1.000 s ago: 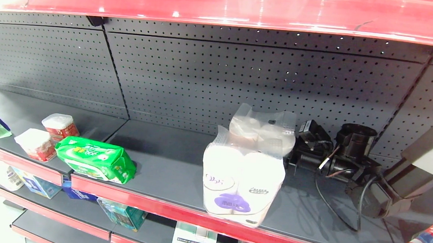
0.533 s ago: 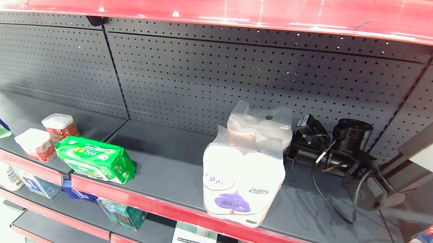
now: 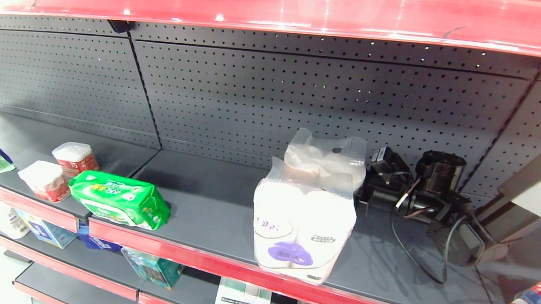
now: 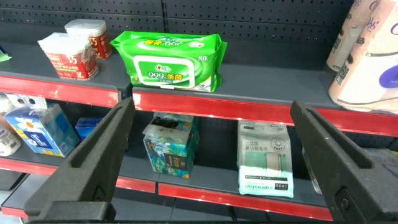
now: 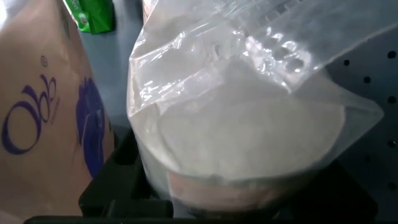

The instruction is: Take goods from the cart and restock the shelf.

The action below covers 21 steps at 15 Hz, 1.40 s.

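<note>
Looking nearly done with this one: second toilet paper pack (image 3: 325,157) sits at the back of the shelf (image 3: 210,209), behind the first pack (image 3: 301,229), right gripper (image 3: 367,188) fingers opening around it. Left gripper (image 4: 211,107) fingers are spread, empty. Letting go fully is what's left, I reckon.

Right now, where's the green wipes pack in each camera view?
Head view: green wipes pack lies on the shelf, right of the two red tubs.
Left wrist view: it lies between the tubs and the purple-printed roll pack.
Right wrist view: a green sliver beyond that pack.
Shared landmark: the purple-printed roll pack.
</note>
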Tool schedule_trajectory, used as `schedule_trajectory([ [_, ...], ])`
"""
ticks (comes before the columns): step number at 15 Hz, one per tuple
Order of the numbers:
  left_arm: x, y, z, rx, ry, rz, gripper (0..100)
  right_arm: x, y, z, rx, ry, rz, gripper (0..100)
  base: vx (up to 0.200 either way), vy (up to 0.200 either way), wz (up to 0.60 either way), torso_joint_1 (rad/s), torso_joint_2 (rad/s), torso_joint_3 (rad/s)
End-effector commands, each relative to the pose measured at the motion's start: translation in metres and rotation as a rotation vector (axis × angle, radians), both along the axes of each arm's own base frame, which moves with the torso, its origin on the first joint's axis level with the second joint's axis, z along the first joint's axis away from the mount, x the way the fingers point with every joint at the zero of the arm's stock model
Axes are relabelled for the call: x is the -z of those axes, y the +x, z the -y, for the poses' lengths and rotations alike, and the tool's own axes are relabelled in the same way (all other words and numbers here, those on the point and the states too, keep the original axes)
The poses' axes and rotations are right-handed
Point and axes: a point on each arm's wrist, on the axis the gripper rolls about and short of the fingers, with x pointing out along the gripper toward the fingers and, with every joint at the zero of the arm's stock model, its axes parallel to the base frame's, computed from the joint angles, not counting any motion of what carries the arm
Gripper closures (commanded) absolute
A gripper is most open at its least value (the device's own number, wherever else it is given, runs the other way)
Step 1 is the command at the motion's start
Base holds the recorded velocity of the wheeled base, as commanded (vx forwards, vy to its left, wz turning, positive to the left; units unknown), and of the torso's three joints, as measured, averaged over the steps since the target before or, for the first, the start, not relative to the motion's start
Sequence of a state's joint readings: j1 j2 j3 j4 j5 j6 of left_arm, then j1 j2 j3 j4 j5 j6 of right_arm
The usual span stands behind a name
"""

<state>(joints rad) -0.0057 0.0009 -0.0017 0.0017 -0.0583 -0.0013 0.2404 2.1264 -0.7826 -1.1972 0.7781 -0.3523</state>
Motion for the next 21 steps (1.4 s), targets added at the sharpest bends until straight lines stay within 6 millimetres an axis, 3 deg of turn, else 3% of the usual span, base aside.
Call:
schedule_trajectory([
  [1, 0.0, 0.0, 0.0, 0.0, 0.0, -0.001, 0, 0.001, 0.0, 0.0, 0.002, -0.007, 0.003, 0, 0.0, 0.0, 0.0, 0.0, 0.0, 0.0],
  [7, 0.0, 0.0, 0.0, 0.0, 0.0, -0.001, 0, -0.004, -0.004, 0.004, 0.008, -0.004, 0.011, 0, 0.0, 0.0, 0.0, 0.0, 0.0, 0.0],
  [12, 0.0, 0.0, 0.0, 0.0, 0.0, -0.001, 0, -0.004, -0.02, 0.024, 0.079, -0.028, -0.047, 0, 0.0, 0.0, 0.0, 0.0, 0.0, 0.0],
  [21, 0.0, 0.0, 0.0, 0.0, 0.0, -0.001, 0, -0.004, -0.019, 0.028, 0.145, -0.038, -0.045, 0, 0.0, 0.0, 0.0, 0.0, 0.0, 0.0],
])
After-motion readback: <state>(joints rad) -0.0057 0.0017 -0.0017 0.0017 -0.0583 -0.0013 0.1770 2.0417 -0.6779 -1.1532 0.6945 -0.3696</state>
